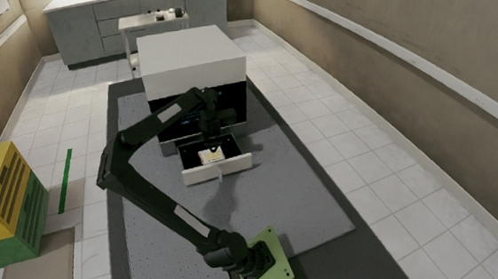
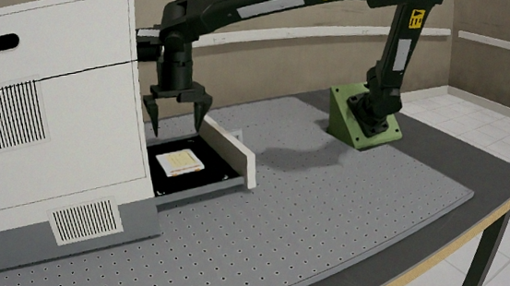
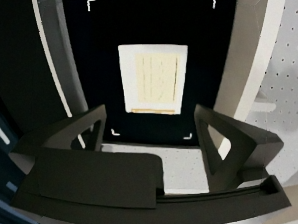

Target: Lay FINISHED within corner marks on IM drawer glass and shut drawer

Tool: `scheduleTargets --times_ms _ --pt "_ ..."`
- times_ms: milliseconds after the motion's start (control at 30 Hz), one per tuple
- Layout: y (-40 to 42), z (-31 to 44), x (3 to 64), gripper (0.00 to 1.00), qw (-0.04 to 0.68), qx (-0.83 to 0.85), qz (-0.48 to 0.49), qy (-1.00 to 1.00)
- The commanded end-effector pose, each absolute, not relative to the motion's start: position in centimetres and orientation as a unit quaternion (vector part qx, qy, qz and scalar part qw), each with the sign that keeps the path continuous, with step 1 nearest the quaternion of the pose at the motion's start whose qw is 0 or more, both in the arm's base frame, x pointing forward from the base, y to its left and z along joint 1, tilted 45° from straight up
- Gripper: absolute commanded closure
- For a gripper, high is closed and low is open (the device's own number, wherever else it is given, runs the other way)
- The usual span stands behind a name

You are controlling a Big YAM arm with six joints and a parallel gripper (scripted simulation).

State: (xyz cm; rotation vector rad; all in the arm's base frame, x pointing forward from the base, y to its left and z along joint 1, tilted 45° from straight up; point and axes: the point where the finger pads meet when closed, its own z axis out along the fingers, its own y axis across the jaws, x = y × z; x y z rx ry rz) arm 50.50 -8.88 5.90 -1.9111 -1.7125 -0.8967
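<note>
Hand (image 1: 214, 148) (image 2: 177, 132) (image 3: 150, 109) hangs open above FINISHED (image 1: 211, 156) (image 2: 180, 162) (image 3: 153, 79), clear of its edges.

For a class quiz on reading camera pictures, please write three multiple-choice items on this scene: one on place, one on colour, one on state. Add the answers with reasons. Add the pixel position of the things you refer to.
1. Where is the cassette?
A) On top of the imager
B) Inside the open drawer
C) On the pegboard
2. What colour is the wedge under the arm's foot?
A) Green
B) Red
C) White
3. How is the gripper?
A) Shut on the drawer handle
B) Shut on the cassette
C) Open, holding nothing

Answers:
1 B: the cassette (image 1: 213, 156) (image 2: 180, 162) (image 3: 154, 79) lies on the dark floor of the drawer (image 1: 217, 170) (image 2: 250, 168).
2 A: the wedge (image 1: 280, 255) (image 2: 342, 123) is plainly green.
3 C: the gripper (image 2: 177, 133) (image 3: 150, 109) has its fingers apart above the drawer, with nothing between them.
</note>
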Motion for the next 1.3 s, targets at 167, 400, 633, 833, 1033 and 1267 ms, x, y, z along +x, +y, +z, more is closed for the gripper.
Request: scheduleTargets --times_ms 167,400,633,833,1033,1267 --pt "-11.3 8.4 51.7 0.08 0.182 -0.682 -0.334 -0.624" --pt "-10.8 7.8 49.7 0.08 0.198 -0.686 -0.328 -0.618" --pt "-11.0 8.0 48.9 0.08 0.198 -0.686 -0.327 -0.619" --pt "-10.6 7.8 48.5 0.08 0.203 -0.683 -0.325 -0.621" --pt "-11.4 8.4 47.6 0.08 0.198 -0.686 -0.327 -0.619" --pt "-11.4 8.4 46.9 0.08 0.201 -0.686 -0.326 -0.619"
